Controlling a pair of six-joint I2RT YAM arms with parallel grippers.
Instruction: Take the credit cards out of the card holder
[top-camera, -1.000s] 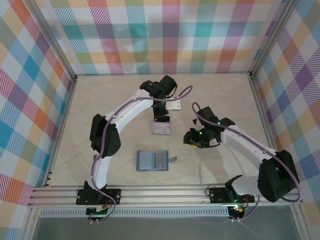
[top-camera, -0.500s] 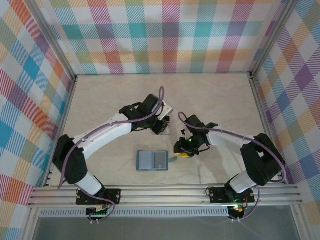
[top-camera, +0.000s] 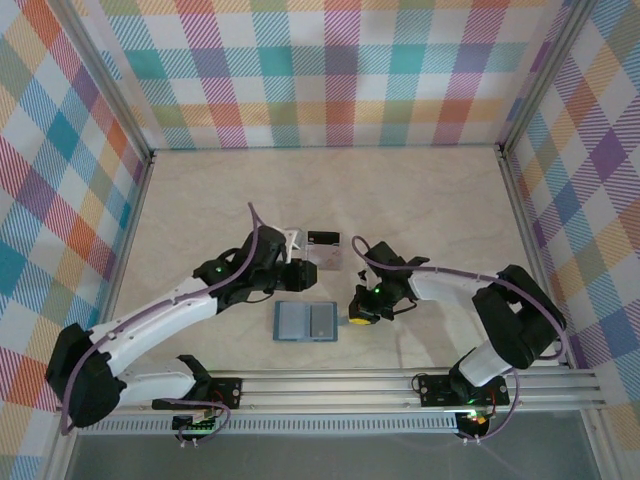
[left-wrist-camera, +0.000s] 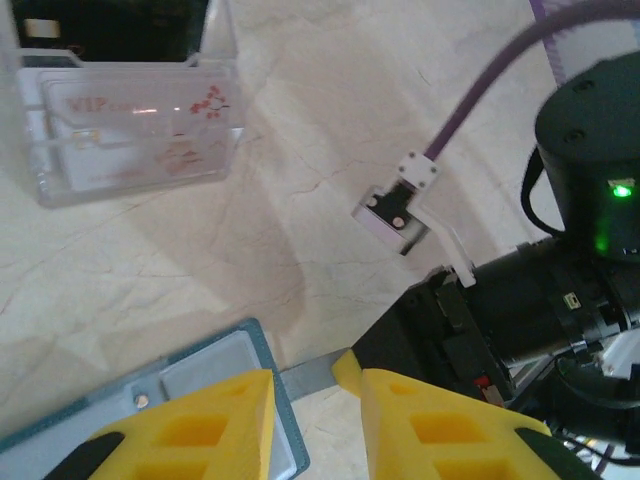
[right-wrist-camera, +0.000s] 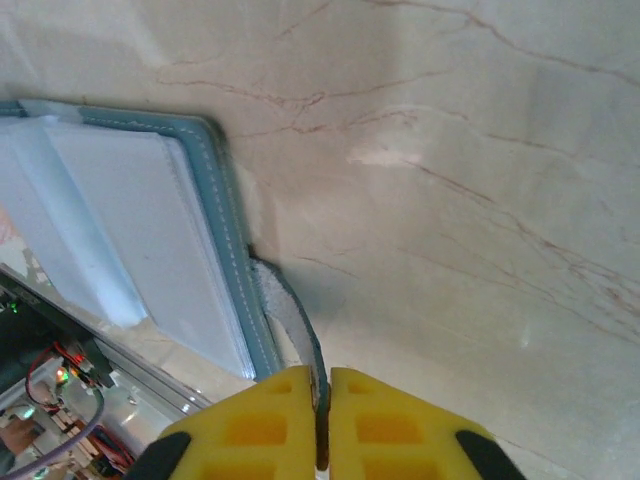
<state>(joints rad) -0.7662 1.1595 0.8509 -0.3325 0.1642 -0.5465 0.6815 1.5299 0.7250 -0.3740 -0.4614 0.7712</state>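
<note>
Both arms have swung in toward the near edge since a second ago. My left gripper (left-wrist-camera: 315, 385) has come back from beyond the clear card stand (left-wrist-camera: 130, 130) and now hangs over the card holder (top-camera: 306, 321). My right gripper (right-wrist-camera: 318, 385) has dropped to the holder's right side and clenched.

The holder lies opened flat on the bench (top-camera: 430, 210), teal rim up, near the front rail and between my two arms. From my right wrist I see my yellow fingers pinched tight on the clasp tab (right-wrist-camera: 290, 330), which sticks out from the holder's edge; where the tab runs in between the pads it is hidden.

My left gripper is released: its two yellow fingers stand apart with nothing between them. One is above the holder's corner, the other just off its edge (the grey tab shows on the bench in the gap).

The credit cards (right-wrist-camera: 140, 220) sit in the holder as pale whitish layers. I cannot count them, and the frame cuts off their far ends.

Beyond the holder the stand carries a pale card (left-wrist-camera: 130, 125) with red "VIP" lettering; the dark part above it is cut off by the frame, and I cannot make it out.
</note>
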